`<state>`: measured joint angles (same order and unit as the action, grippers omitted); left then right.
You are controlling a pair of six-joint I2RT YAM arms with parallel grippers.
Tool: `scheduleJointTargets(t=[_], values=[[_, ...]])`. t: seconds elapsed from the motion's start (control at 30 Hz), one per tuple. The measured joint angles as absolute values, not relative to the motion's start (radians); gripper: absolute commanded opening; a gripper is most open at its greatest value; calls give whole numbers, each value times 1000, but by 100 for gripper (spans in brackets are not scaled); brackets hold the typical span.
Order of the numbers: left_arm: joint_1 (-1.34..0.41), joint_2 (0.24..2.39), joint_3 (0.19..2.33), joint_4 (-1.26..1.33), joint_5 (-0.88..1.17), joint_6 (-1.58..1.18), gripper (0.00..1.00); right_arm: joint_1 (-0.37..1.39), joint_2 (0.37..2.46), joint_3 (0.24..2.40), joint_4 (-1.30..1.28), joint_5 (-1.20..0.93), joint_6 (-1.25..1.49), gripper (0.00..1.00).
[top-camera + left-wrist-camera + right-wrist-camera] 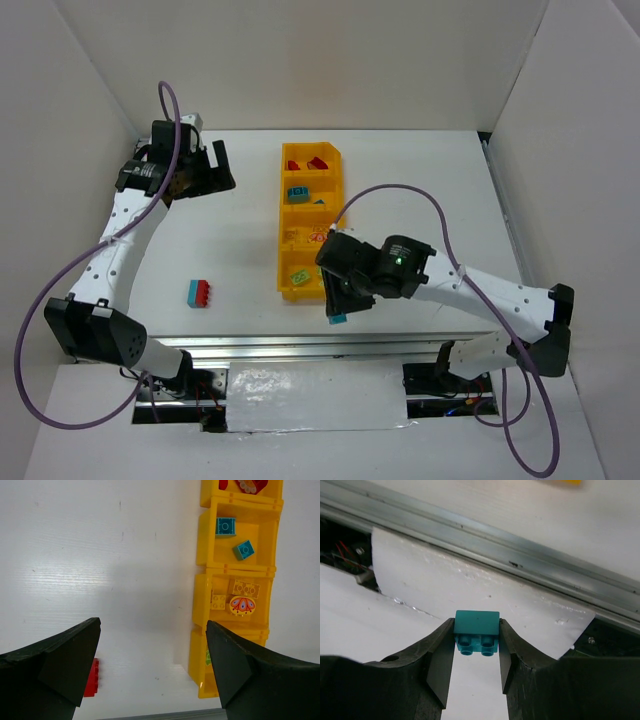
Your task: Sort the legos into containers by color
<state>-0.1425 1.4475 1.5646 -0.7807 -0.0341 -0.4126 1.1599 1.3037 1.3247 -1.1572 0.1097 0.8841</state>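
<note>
While the right gripper (476, 641) hangs over the near edge of the table (430, 190), just off the near right corner of the bin (283, 225), its jaws are clamped on a teal brick (476, 629). The bin's long axis runs from near edge to far edge. The teal compartment (256, 532), second from the far end, already holds two teal bricks. The brick's destination therefore lies ahead of the right gripper, toward the far edge and slightly left. The right arm is the nearer. The left gripper (152, 630) hovers over the far left corner, spread wide and empty. The table is flat and white. The compartment's floor appears to have room to spare. A red and blue brick pair (199, 293) lies toward the near left corner.
</note>
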Motion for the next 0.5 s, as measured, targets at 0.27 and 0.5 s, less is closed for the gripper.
scheduleJointTargets(t=[0.27, 0.5], values=[[-142, 1449, 1569, -786, -47, -412, 99, 973, 1391, 1531, -1161, 150, 785, 0], [-141, 1467, 1591, -789, -63, -396, 100, 803, 1482, 1642, -1101, 161, 662, 0]])
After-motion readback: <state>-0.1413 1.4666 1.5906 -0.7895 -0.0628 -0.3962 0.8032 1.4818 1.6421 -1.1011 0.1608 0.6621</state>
